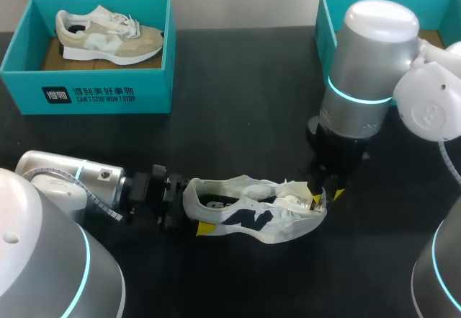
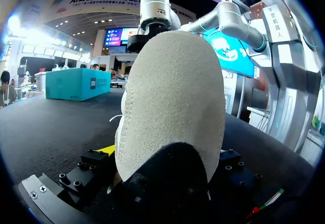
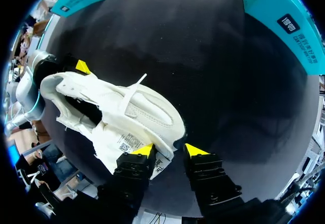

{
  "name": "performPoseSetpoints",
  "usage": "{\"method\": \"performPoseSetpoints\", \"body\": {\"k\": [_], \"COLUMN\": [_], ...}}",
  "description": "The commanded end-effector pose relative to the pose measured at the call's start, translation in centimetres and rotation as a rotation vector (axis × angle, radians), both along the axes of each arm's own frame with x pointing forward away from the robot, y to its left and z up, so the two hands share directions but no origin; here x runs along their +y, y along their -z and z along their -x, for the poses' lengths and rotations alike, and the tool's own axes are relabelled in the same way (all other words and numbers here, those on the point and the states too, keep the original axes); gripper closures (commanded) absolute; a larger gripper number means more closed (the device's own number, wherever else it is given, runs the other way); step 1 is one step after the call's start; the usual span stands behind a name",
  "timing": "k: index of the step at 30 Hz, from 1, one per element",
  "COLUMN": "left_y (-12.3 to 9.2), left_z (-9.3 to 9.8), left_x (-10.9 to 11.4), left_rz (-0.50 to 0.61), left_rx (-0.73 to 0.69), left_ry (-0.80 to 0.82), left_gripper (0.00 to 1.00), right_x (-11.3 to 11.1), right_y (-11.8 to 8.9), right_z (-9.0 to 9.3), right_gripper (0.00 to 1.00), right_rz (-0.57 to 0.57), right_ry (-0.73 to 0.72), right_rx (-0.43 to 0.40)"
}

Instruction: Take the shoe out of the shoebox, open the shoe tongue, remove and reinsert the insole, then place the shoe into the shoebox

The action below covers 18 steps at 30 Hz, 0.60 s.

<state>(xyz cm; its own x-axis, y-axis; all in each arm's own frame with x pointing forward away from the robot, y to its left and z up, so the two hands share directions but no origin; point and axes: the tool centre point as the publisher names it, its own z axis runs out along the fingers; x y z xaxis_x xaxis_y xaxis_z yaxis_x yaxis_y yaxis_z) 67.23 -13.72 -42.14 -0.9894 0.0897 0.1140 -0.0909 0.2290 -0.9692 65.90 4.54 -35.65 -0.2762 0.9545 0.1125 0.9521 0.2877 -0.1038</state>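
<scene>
The black tabletop [image 1: 238, 116] is carrying a white mesh sneaker with a dark side logo [image 1: 252, 217], standing upright. Well behind the sneaker's heel, a teal cardboard shoebox [image 1: 86, 94] is holding a beige-and-white sneaker [image 1: 108, 37]. The left gripper [image 1: 191, 210] is clamping the white sneaker's heel from both sides. The right gripper [image 3: 170, 150] is hovering at the sneaker's toe end, its fingers standing apart, one pressing against the pulled-out white tongue [image 3: 122, 140].
</scene>
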Motion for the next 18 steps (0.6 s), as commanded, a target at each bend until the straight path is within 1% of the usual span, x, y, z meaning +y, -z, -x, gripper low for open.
{"method": "performPoseSetpoints", "body": {"k": [1,2,5,6,8,11,18], "left_y": [0.2,0.2,0.2,0.2,0.2,0.2,0.2], "left_z": [-0.1,-0.1,-0.1,-0.1,-0.1,-0.1,-0.1], "left_x": [-0.2,-0.2,-0.2,-0.2,-0.2,-0.2,-0.2], "left_rz": [-0.002,-0.002,-0.002,-0.002,-0.002,-0.002,-0.002], "left_rx": [0.001,0.001,0.001,0.001,0.001,0.001,0.001], "left_ry": [0.004,0.004,0.004,0.004,0.004,0.004,0.004], "left_gripper": [1.00,1.00,1.00,1.00,1.00,1.00,1.00], "right_x": [-0.1,-0.2,-0.1,-0.1,-0.1,-0.1,0.8], "right_y": [-0.1,-0.2,-1.4,-1.9,-2.7,-4.0,-7.1], "right_z": [0.3,0.3,0.4,0.4,0.4,0.4,0.6], "right_gripper": [0.18,0.00,0.00,0.00,0.00,0.00,0.00], "right_rz": [0.040,0.055,0.111,0.113,0.162,0.167,0.214], "right_ry": [0.041,0.053,0.097,0.121,0.165,0.218,0.231], "right_rx": [-0.018,-0.020,-0.050,-0.063,-0.081,-0.121,-0.183]}}
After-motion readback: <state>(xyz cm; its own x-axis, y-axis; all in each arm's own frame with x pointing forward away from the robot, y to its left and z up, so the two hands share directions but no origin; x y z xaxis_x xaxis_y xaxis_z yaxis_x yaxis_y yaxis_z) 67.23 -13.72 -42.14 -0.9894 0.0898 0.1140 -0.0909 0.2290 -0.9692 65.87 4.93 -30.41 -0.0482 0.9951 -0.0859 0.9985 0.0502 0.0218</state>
